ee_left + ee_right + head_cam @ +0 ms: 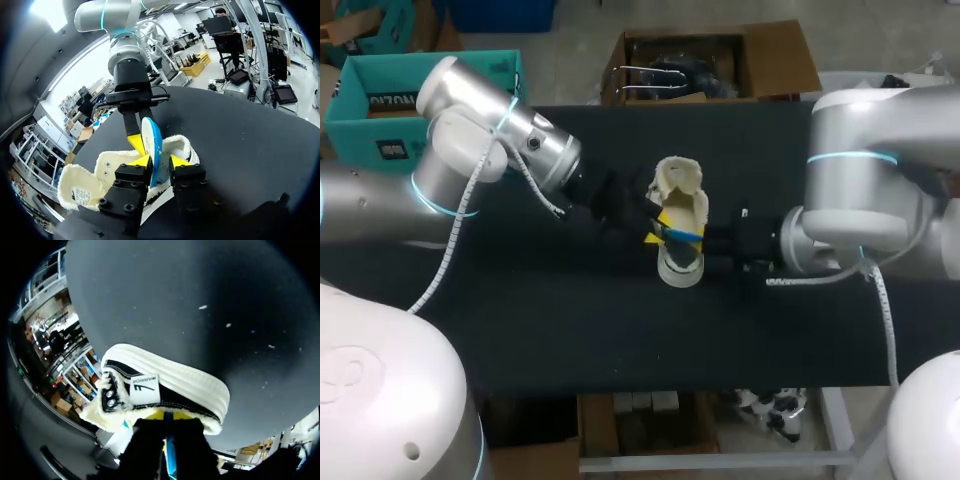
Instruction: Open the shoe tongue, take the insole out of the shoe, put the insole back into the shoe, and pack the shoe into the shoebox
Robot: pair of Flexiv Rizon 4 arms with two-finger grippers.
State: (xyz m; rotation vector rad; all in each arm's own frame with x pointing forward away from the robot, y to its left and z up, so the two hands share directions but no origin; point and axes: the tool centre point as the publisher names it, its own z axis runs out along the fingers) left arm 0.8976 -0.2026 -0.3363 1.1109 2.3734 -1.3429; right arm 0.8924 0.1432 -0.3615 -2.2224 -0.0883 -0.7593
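Insole (153, 142) stands in shoe (85, 180) — right fingers (134, 141) pinching.

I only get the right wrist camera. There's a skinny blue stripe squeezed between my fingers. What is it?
Observer: That's the insole. The left wrist view shows its white face and blue edge, standing up out of the shoe.
Operator: Where's my other arm?
Observer: The left gripper is right at the shoe too, facing your right gripper with the insole between them.
Operator: Is the shoe near the table's edge?
Observer: No. The head view shows it in the middle of the black table, with one arm reaching in from each side.
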